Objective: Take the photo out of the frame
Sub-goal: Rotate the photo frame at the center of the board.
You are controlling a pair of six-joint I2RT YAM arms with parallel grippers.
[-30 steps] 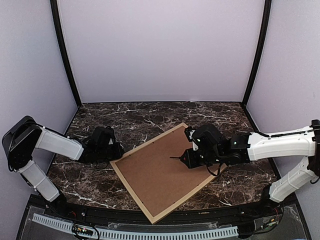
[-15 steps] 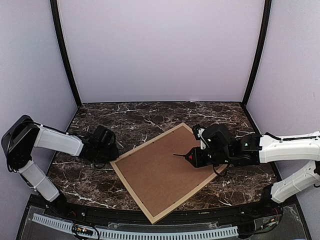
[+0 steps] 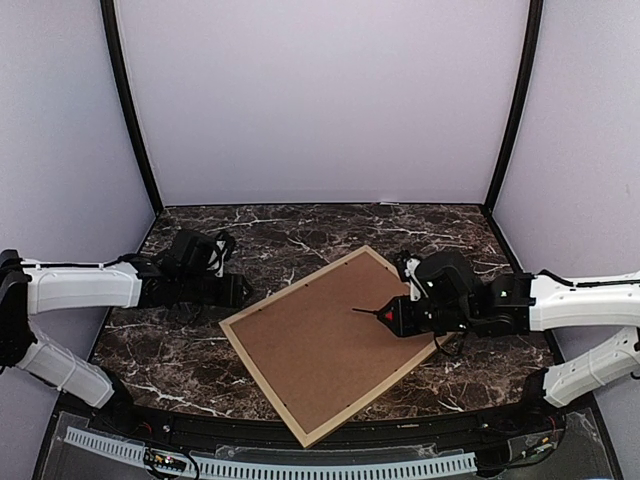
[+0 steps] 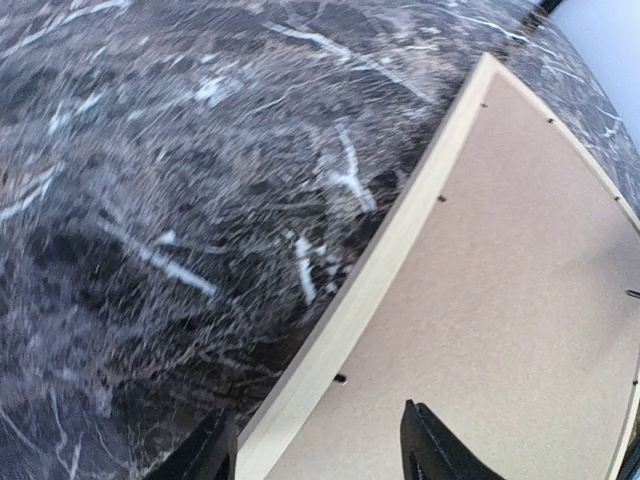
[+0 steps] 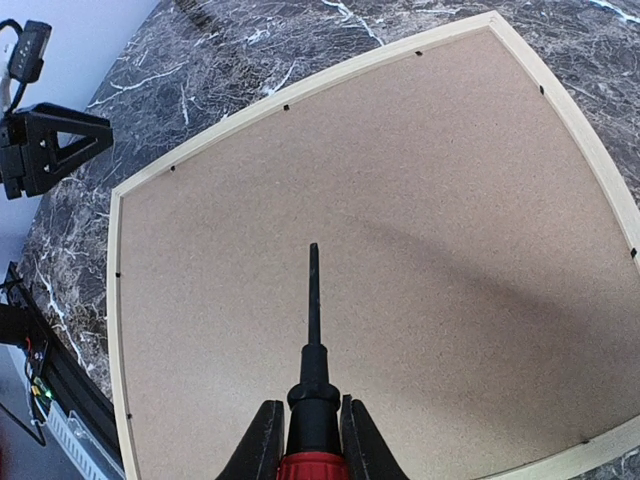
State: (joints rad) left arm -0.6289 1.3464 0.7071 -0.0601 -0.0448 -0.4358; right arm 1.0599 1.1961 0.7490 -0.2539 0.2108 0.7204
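Observation:
The frame [image 3: 262, 383], thin light wood, lies face down and skewed on the marble table [image 3: 290, 232]. Its brown backing board [image 3: 325, 340] faces up and hides the photo. My right gripper [image 3: 402, 318] hovers over the board's right part, shut on a screwdriver [image 5: 313, 330] with a red handle; its black shaft points left across the board [image 5: 420, 220]. My left gripper [image 4: 315, 425] is open by the frame's left corner, one finger over the marble and one over the board [image 4: 510, 300], with the moulding [image 4: 385, 270] below between them.
Small black tabs [image 5: 286, 107] dot the inner edge of the frame's back. Pale walls with black corner posts [image 3: 128, 110] close in the table on three sides. A white cable rail [image 3: 270, 467] runs along the near edge.
My left gripper has opened and risen a little by the frame's left corner. My right gripper, still shut on the screwdriver, has shifted a little to the right.

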